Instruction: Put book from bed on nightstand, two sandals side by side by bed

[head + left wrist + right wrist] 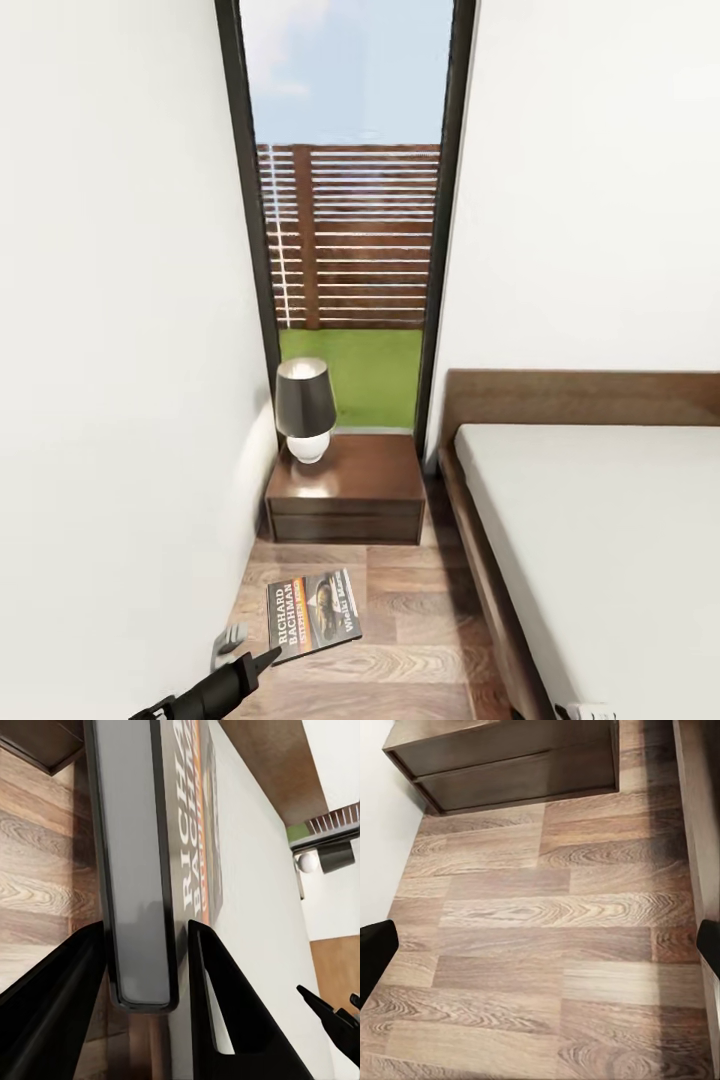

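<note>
The book (313,613), with orange-red stripes and white lettering on its cover, hangs over the wood floor in front of the nightstand (345,490). My left gripper (250,650) is shut on its near corner. In the left wrist view the book (195,832) stands edge-on between the two black fingers (225,1005) of the left gripper (144,930). My right gripper (540,945) is open wide over bare floor, near the nightstand (510,757). The bed (600,540) lies to the right. The sandals are out of view.
A lamp (303,410) with a dark shade stands on the nightstand's back left corner. A white wall runs close along the left. The tall window (345,200) is behind the nightstand. The floor strip (400,600) between wall and bed frame is narrow.
</note>
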